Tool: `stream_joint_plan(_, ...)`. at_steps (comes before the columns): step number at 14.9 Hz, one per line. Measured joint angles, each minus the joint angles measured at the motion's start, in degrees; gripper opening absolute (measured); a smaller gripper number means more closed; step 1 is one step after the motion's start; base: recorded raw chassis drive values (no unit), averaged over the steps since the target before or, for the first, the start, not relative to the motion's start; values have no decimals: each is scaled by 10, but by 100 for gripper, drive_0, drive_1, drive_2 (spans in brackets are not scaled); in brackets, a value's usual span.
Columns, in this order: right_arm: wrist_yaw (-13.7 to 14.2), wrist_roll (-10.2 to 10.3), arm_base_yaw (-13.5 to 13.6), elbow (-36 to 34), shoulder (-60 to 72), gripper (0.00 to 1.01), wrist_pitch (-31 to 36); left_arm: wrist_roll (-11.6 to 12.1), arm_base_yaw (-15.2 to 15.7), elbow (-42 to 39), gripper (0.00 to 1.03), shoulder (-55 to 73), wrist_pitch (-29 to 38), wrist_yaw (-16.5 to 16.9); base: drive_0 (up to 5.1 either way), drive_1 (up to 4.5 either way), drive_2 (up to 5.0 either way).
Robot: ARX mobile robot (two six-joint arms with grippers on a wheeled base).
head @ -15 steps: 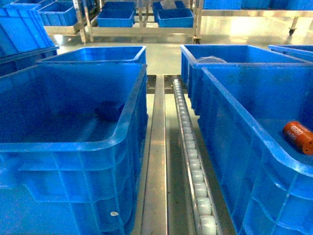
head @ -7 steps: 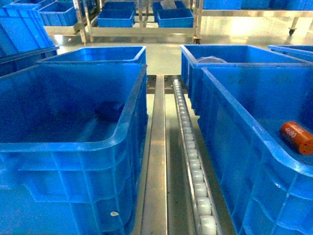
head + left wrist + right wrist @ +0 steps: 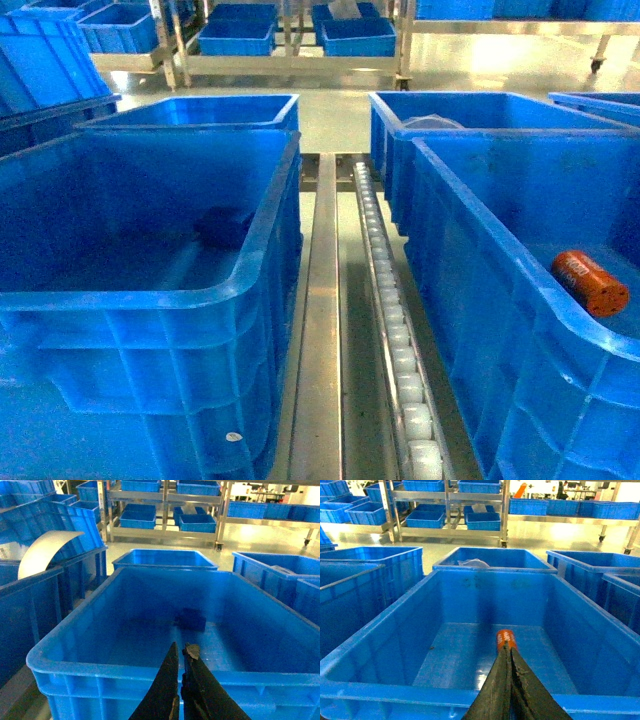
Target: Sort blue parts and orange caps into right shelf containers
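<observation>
One orange cap [image 3: 590, 283] with dark print lies loose on the floor of the near right shelf container [image 3: 470, 200], a deep glossy blue bin. In the right wrist view the same orange cap [image 3: 505, 637] lies just beyond the tips of my right gripper [image 3: 507, 649], which is shut and empty above the bin's near rim [image 3: 395, 692]. A dark blue part [image 3: 222, 228] rests on the floor of the near left bin [image 3: 262, 250]. My left gripper [image 3: 181, 649] is shut and empty over that bin's near rim, with the blue part [image 3: 191, 619] farther in. Neither gripper shows in the head view.
A steel rail and a white roller track [image 3: 392, 330] run between the two bins. More blue bins [image 3: 200, 110] stand behind, one holding something pale [image 3: 432, 122]. Metal racks with blue bins [image 3: 240, 38] line the back. A curved cream-coloured sheet [image 3: 47, 550] sits at the left.
The orange cap has shifted leftward across the right bin's floor and turned a little. The bins and the blue part have not moved.
</observation>
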Motion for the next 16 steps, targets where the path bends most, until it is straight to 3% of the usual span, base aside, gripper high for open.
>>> stream_joint_plan(5, 0, 0, 0, 0, -56, 1, -57, 0, 0, 0, 2, -61, -63, 0, 0, 0, 0)
stream_joint_plan(6, 0, 0, 0, 0, -89, 1, -110, 0, 0, 0, 2, -70, -70, 0, 0, 0, 0)
stream_joint_plan(7, -1, 0, 0, 0, -146, 1, -162, 0, 0, 1, 2, -109, -130, -2, 0, 0, 0)
stream_joint_plan(8, 0, 0, 0, 2, -152, 1, -153, 0, 0, 0, 2, -164, -174, -2, 0, 0, 0)
stream_joint_plan(12, 0, 1, 0, 0, -153, 1, -160, 2, 0, 0, 2, -165, -173, 0, 0, 0, 0)
stream_joint_plan(16, 0, 1, 0, 0, -153, 52, -160, 2, 0, 0, 53, -165, -173, 0, 0, 0, 0)
